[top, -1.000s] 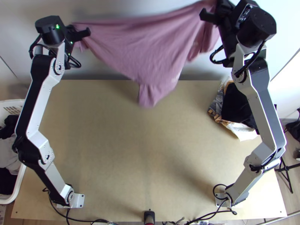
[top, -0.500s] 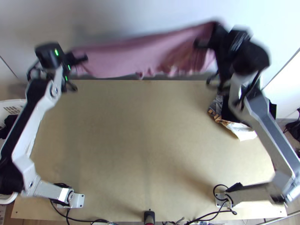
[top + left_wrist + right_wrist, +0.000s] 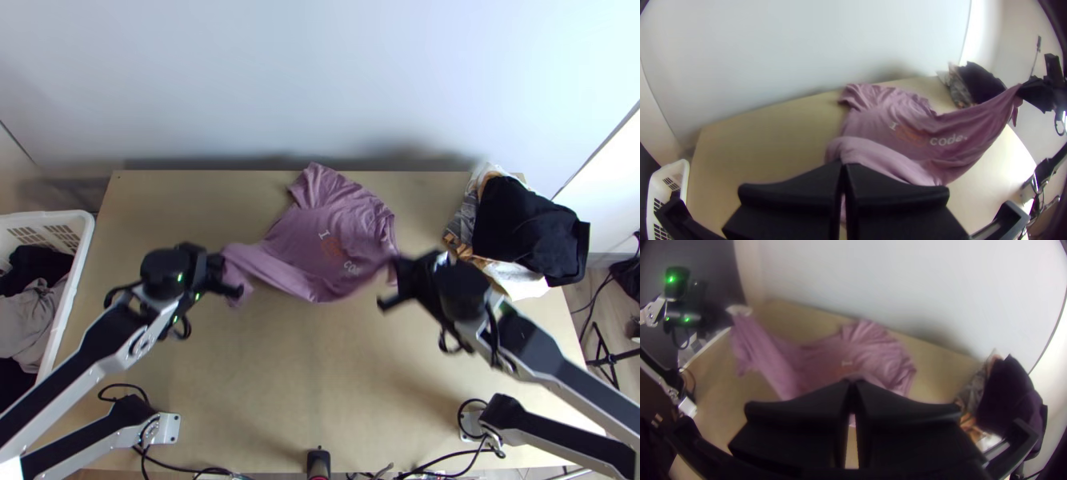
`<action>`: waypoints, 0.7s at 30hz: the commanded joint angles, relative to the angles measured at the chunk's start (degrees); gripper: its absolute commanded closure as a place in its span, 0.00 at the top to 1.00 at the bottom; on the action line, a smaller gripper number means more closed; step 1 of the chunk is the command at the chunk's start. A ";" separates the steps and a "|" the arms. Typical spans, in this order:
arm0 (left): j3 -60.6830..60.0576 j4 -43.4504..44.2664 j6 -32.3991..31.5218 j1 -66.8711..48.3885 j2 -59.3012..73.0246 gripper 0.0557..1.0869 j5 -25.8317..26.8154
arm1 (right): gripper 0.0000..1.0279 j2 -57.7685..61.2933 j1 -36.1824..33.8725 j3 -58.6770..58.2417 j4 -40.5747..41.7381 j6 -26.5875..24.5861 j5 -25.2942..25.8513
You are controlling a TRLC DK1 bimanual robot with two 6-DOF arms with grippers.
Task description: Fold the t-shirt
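Clamped at its lower end in the jaws of the left gripper [image 3: 232, 278] and right gripper [image 3: 387, 282], the mauve printed t-shirt [image 3: 320, 228] was partly laid on the tabletop [image 3: 296, 376], its slack hem [image 3: 316, 294] needing to be drawn evenly taut before release

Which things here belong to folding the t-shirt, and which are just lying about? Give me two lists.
For the job:
- pink t-shirt
- left gripper
- right gripper

Just lying about:
- clothes pile on the table
- white basket
- clothes in the basket
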 commanded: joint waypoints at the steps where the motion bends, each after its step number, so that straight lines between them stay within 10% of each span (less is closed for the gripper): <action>1: -9.81 -6.69 3.10 -3.34 -10.74 0.04 4.57 | 0.03 -9.38 6.47 -9.25 -14.26 6.07 -6.97; 4: -13.15 -11.79 5.03 -4.74 -17.33 0.10 6.85 | 0.03 -11.93 5.94 -12.15 -15.49 6.24 -8.46; 9: -12.62 -19.97 7.32 -4.04 -23.49 0.96 9.84 | 0.03 -14.39 4.18 -13.38 -15.40 5.72 -8.64; 21: -11.21 -15.40 15.49 2.55 -27.44 0.96 10.98 | 0.03 -15.97 0.84 -8.98 -14.61 3.87 -8.55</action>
